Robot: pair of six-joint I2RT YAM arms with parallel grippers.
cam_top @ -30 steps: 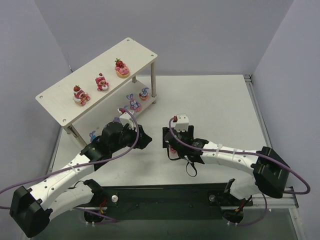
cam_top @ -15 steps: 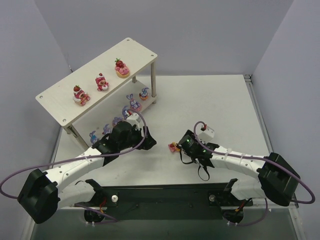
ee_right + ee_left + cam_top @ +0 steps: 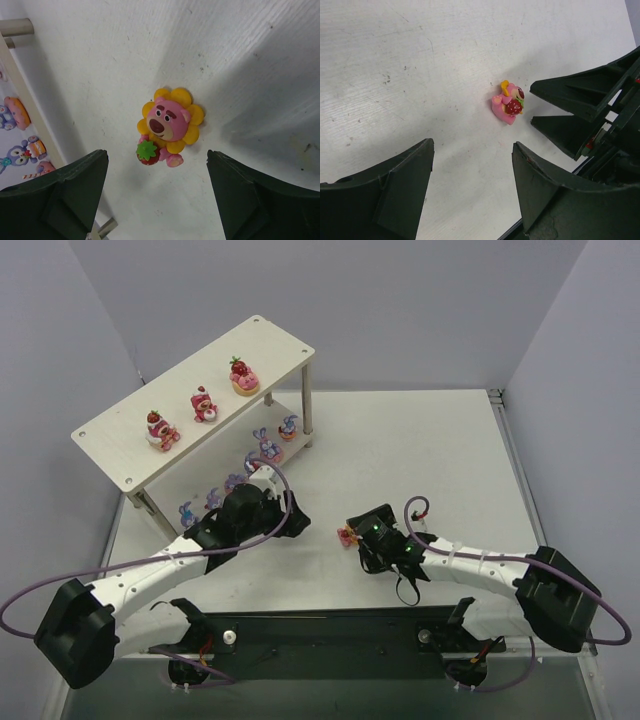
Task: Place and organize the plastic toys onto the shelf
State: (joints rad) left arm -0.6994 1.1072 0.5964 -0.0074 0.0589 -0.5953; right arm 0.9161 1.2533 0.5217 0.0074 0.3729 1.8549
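Looking down from the top camera, I've got the shelf [image 3: 110, 435] sitting at the far left of the table [image 3: 420, 440], angled across the corner. 3 strawberry bears [image 3: 204, 405] are spaced in a row along its top board, all upright as far as I can tell. A line of purple-blue bunnies [image 3: 266, 447] runs along the lower board; a few are half hidden by the top board, so I won't count them.

The only toy off the shelf is the flower bear [image 3: 348, 535]. It's lying face up on the bare table between my 2 arms, well apart from the shelf. The close view shows orange-yellow petals around a pink face, plus a red strawberry with a green top on its front.

My right gripper [image 3: 358, 537] hangs right over that bear with its jaws spread wide. In the right wrist view the bear sits just ahead of the gap, and neither of the fingers [image 3: 65, 195] touches it. Nothing is pinched there.

My left gripper [image 3: 297, 524] is on the other side of the bear, near it but apart. Its jaws are also spread with only bare tabletop between them. From the left wrist camera the bear lies out in front, just beside the tips of the right gripper's dark fingers.
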